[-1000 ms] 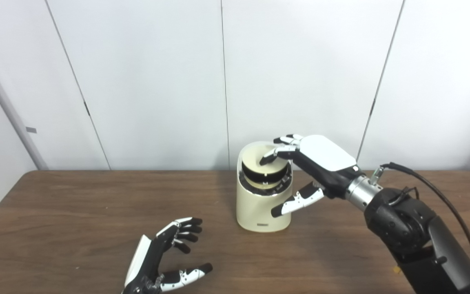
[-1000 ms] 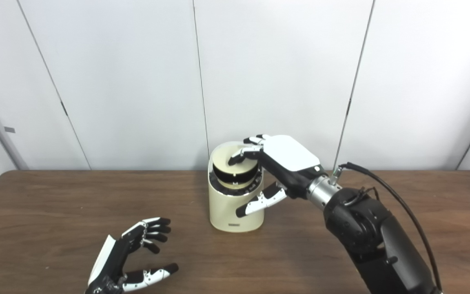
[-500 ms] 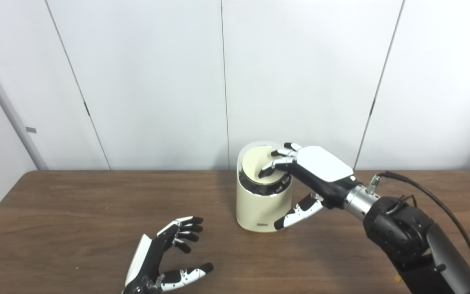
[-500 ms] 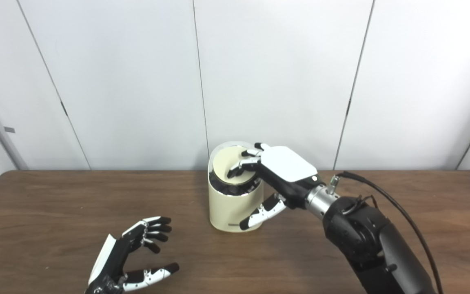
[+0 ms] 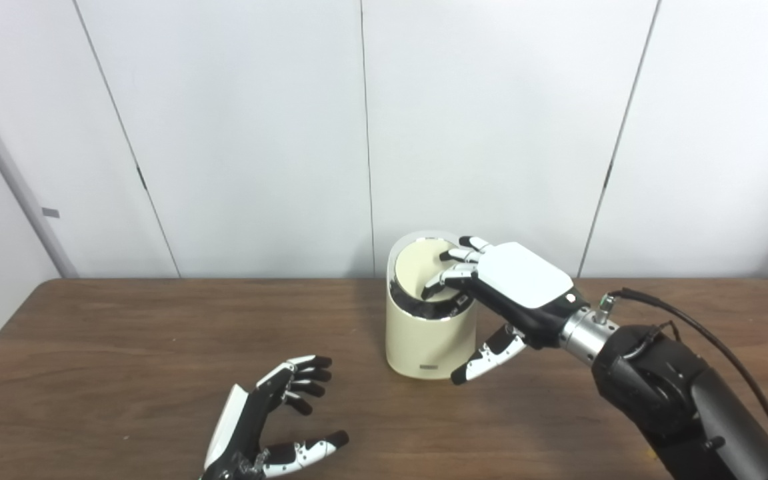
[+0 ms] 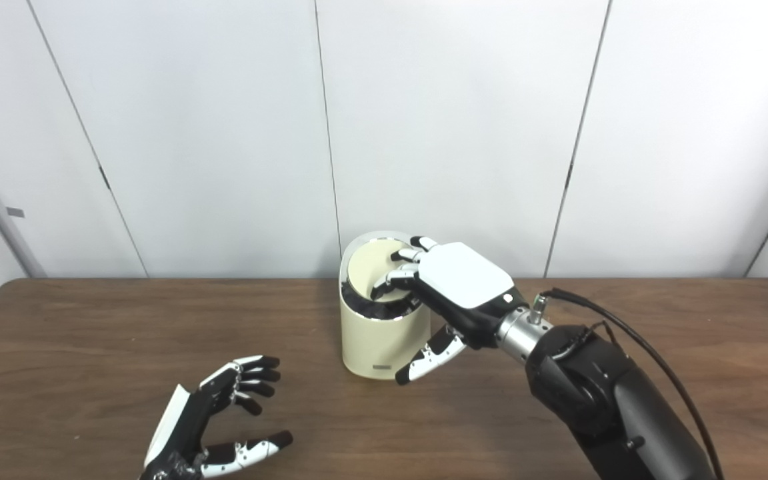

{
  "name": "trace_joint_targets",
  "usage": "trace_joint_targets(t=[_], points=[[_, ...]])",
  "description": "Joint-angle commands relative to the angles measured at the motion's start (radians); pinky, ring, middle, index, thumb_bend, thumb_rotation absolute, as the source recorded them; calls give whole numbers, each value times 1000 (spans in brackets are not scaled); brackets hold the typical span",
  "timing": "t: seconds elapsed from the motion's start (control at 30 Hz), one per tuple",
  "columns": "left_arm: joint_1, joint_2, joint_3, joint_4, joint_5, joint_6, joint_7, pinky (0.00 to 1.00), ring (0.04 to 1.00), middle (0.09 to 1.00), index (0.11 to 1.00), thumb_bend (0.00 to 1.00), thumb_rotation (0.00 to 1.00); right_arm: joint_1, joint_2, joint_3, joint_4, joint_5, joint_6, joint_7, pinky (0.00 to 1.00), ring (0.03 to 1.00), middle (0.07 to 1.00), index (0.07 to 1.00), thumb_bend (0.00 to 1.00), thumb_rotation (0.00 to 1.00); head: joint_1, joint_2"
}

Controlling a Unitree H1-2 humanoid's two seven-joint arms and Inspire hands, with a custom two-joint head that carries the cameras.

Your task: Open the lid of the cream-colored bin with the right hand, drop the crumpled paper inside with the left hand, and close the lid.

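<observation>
The cream-colored bin (image 5: pixel 424 340) stands upright at the middle of the table. Its round lid (image 5: pixel 416 279) lies tilted, low inside the chrome rim, with a dark gap at its front edge. My right hand (image 5: pixel 511 290) reaches over the bin from the right, its fingertips (image 5: pixel 439 285) resting on the lid and its thumb hanging free beside the bin's front right. It grips nothing. My left hand (image 5: pixel 261 417) lies at the near left, palm facing right, fingers curled apart and empty. No crumpled paper is in view.
The brown wooden table (image 5: pixel 91 347) runs the full width of the view. White wall panels (image 5: pixel 257 133) stand right behind the bin. A black cable (image 5: pixel 711 320) loops off my right forearm.
My right hand has come down and forward, pressing the lid from a raised tilt down into the bin's rim. The left hand has stayed still.
</observation>
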Motion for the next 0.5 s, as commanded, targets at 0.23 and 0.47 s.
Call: trace_joint_targets(t=[0.23, 0.47], points=[[-5, -3, 2, -50, -13, 2, 0, 545, 658, 713, 753, 712, 0, -22, -35, 39, 4, -102, -72, -10, 990, 911, 734, 723, 732, 505, 4, 3], [-3, 2, 3, -51, -9, -4, 0, 547, 659, 713, 752, 707, 0, -19, -40, 49, 12, -137, -98, -28, 990, 908, 727, 715, 737, 527, 3, 3]])
